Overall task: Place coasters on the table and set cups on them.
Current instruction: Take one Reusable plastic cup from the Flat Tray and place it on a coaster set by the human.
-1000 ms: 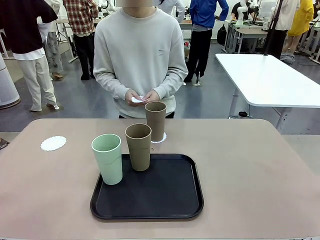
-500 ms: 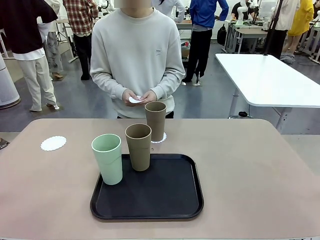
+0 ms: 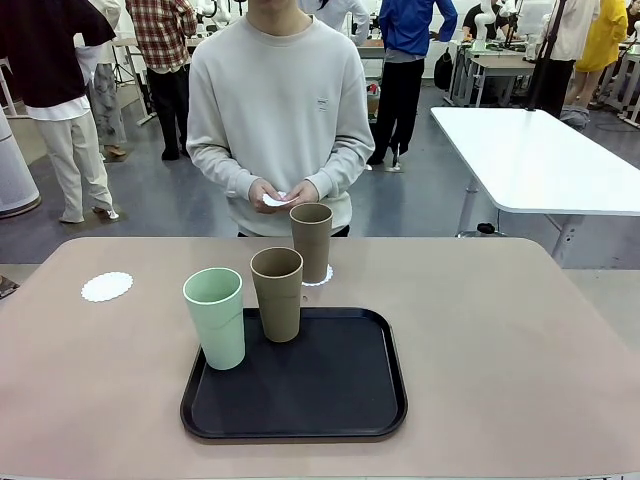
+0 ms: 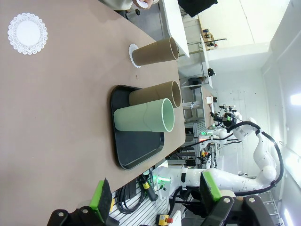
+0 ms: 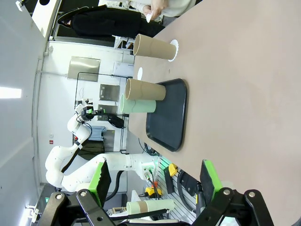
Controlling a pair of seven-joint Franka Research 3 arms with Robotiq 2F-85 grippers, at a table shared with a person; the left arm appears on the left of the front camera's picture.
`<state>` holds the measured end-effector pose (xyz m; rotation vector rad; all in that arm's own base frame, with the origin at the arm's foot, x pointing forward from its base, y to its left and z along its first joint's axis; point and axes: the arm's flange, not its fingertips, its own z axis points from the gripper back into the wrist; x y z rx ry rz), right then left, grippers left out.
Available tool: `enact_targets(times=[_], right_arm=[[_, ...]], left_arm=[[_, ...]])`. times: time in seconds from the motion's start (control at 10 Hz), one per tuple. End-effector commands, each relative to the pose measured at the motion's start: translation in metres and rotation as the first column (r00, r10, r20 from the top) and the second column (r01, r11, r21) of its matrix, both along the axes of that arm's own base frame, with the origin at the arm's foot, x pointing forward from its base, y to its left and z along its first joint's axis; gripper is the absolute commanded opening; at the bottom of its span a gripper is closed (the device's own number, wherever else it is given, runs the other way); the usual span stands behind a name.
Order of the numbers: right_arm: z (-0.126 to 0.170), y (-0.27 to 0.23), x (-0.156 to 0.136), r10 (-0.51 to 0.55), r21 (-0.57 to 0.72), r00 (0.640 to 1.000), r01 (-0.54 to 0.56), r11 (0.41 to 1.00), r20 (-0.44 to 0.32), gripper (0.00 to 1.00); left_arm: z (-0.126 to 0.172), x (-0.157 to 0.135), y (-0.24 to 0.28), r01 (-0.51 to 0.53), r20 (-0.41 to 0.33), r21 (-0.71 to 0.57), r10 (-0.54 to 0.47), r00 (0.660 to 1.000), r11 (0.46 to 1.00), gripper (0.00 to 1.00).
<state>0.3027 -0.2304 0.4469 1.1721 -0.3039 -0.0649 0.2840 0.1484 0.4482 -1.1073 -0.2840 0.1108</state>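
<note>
On the beige table (image 3: 500, 330) one tan cup (image 3: 311, 242) stands on a lacy white coaster (image 3: 319, 276) just behind the black tray (image 3: 330, 400). The second tan cup (image 3: 277, 293) and the mint green cup (image 3: 215, 318) stand upright on the tray's far left part. A bare coaster (image 3: 106, 287) lies at the table's left. The person's hands hold a third coaster (image 3: 275, 199) at waist height beyond the far edge. My left gripper (image 4: 155, 195) is open, high above the table and away from the cups (image 4: 143, 115). My right gripper (image 5: 154, 181) is open too, far from the tray (image 5: 169, 117).
A white rectangular table (image 3: 540, 160) stands behind on the right. Several people stand farther back in the room. The beige table's right half and front left are bare.
The person has swayed slightly while holding the coaster. Cups, coasters and tray have not moved.
</note>
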Motion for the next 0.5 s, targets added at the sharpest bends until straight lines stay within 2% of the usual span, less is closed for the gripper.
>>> enact_targets(times=[0.0,0.4], right_arm=[[0.0001,-0.0013,-0.001,0.005,-0.006,1.0,-0.005,1.0,-0.008,1.0],[0.0001,-0.0013,-0.001,0.005,-0.006,1.0,-0.005,1.0,-0.008,1.0]], left_arm=[[-0.0008,0.0003,0.0,0.008,0.019,-0.008,-0.008,1.0,1.0,1.0],[-0.0008,0.0003,0.0,0.008,0.019,-0.008,-0.008,1.0,1.0,1.0]])
